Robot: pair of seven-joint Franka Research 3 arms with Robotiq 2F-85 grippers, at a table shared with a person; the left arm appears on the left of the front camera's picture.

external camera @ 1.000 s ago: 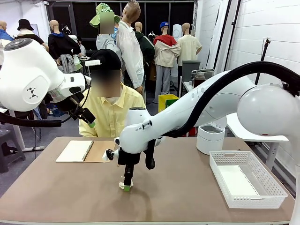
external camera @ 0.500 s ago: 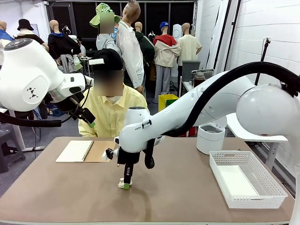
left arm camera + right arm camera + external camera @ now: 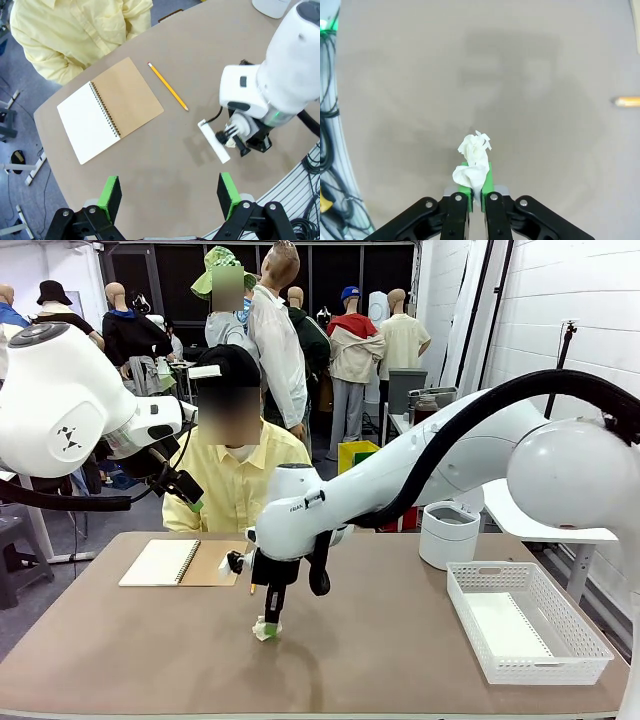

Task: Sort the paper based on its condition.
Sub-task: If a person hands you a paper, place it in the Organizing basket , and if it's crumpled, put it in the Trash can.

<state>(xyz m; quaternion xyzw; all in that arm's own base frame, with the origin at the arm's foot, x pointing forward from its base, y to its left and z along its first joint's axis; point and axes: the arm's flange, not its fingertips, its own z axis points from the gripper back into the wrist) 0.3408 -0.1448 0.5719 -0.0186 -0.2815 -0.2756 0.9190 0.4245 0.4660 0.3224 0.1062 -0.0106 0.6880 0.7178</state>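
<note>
Here the paper [image 3: 474, 162] was a small crumpled white wad, pinched between the green pads of the right gripper [image 3: 475, 186] at mid-table [image 3: 150, 650], and it looked just clear of the surface. A second ago those jaws stood spread around it on the table; since then they had closed and the arm had risen slightly. The left gripper [image 3: 170, 196] hung spread and empty over the open notebook [image 3: 110, 107] and pencil [image 3: 167, 86].

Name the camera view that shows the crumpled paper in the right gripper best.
The right wrist view: the crumpled paper sits close up, pinched between the right gripper and its green pads. The front view shows it as a small white wad at the fingertips. In the left wrist view I cannot make it out.
</note>
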